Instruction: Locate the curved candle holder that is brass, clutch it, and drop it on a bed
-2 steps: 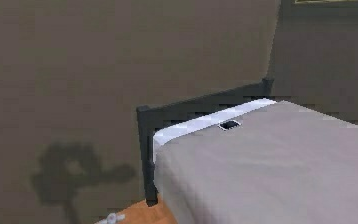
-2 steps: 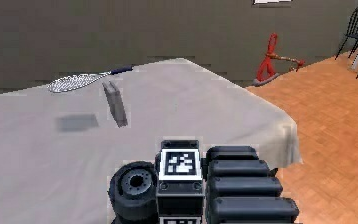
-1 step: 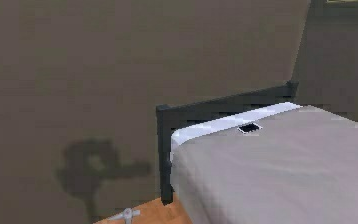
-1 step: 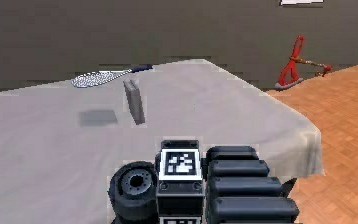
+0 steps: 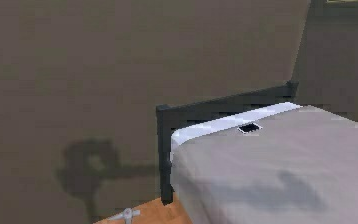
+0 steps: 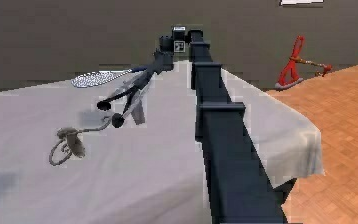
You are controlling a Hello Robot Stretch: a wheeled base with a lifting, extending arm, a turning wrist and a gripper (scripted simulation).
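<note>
The dark arm (image 6: 222, 130) rises from the arm side view's bottom edge over a bed (image 6: 47, 190) with a pale grey cover. At its far end the gripper (image 6: 111, 112) reaches left and down toward the cover. Just left of and below the fingertips, a small curved, dull greyish-brass thing (image 6: 67, 142) lies on the cover. I cannot tell whether the gripper touches it or holds anything. In the forward view the bed (image 5: 287, 175) stands at the right with a dark headboard (image 5: 222, 108).
A racket (image 6: 99, 78) lies on the bed beyond the gripper. A small dark object (image 5: 249, 127) rests on the grey cover near the headboard. A red frame-like thing (image 6: 297, 60) stands on the wood floor (image 6: 337, 120) at the right. A small grey thing (image 5: 127, 213) lies on the floor.
</note>
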